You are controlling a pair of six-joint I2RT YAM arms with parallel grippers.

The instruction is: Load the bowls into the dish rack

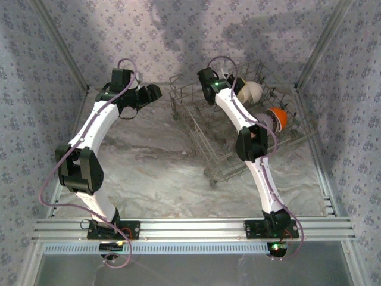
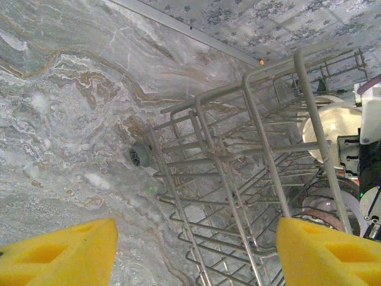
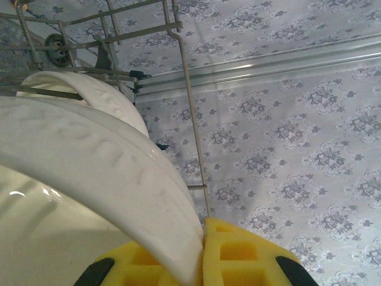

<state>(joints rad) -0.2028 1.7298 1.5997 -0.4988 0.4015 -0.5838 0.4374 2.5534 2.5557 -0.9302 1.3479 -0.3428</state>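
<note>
1. left gripper (image 1: pixel 153 93) hangs over the marble table (image 1: pixel 155 173), just left of the dish rack (image 1: pixel 199 140); yellow fingers (image 2: pixel 59 256) spread apart, nothing between them.
2. rack sits skewed, right of table centre.
3. right gripper (image 3: pixel 199 262) at the rack's far end, pads pinched tight on the rim of a cream bowl (image 3: pixel 89 173); second cream bowl (image 3: pixel 95 89) just behind.
4. orange bowl (image 1: pixel 281 118) in the rack's right side.

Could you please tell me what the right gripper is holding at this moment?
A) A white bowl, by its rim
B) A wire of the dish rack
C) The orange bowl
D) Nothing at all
A: in the right wrist view, the right gripper is shut on the rim of a white bowl, with the wires of the dish rack just behind it.
</note>
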